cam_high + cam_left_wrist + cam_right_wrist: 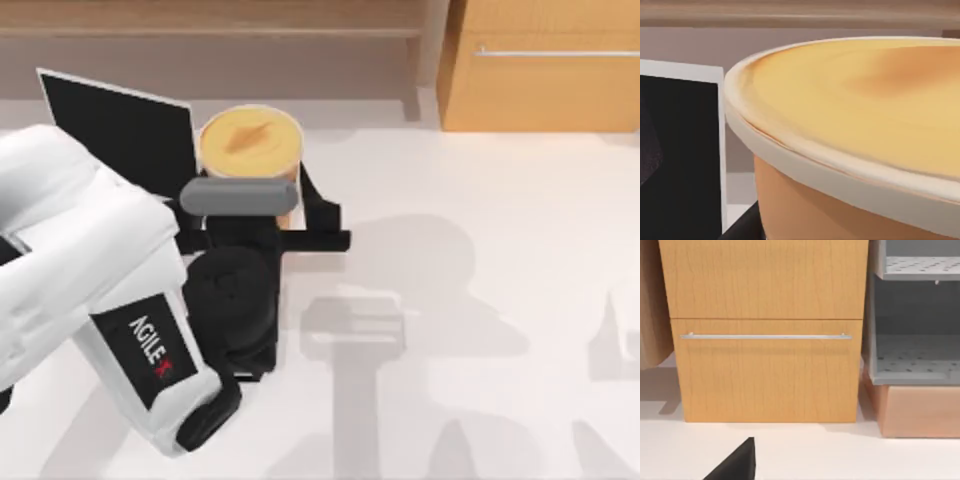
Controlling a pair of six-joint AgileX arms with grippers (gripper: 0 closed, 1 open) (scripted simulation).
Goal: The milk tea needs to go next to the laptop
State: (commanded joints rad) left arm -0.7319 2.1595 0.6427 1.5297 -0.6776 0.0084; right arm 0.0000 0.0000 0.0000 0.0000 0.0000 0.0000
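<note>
Milk tea (249,145), a tapered clear plastic cup of orange-tan drink under a round, smooth yellow-orange seal with a pale rim, sits at the table's far left, just beside the right edge of the small silver-grey laptop (125,125) with its flat black screen. In the top view the laptop's keyboard and palm rest are hidden beneath the white, glossy shell of the left arm, so only the screen and its thin pale frame can be seen, and its left corner is covered as well. The left gripper (262,225), matte black with a grey cylindrical bar across it, is at the cup's near side; one dark finger (318,205) runs along the cup's right flank, while the other is hidden, so how wide the fingers stand and whether they grip the cup cannot be told. The left wrist view has the seal's broad disc close up, cut off at the right, with the screen's edge beside it. The white table (480,300) is plain and matte. The right wrist view faces a wood-grain cabinet (765,330) with a slim metal handle bar (765,336) and a grey perforated shelf unit (915,315).
</note>
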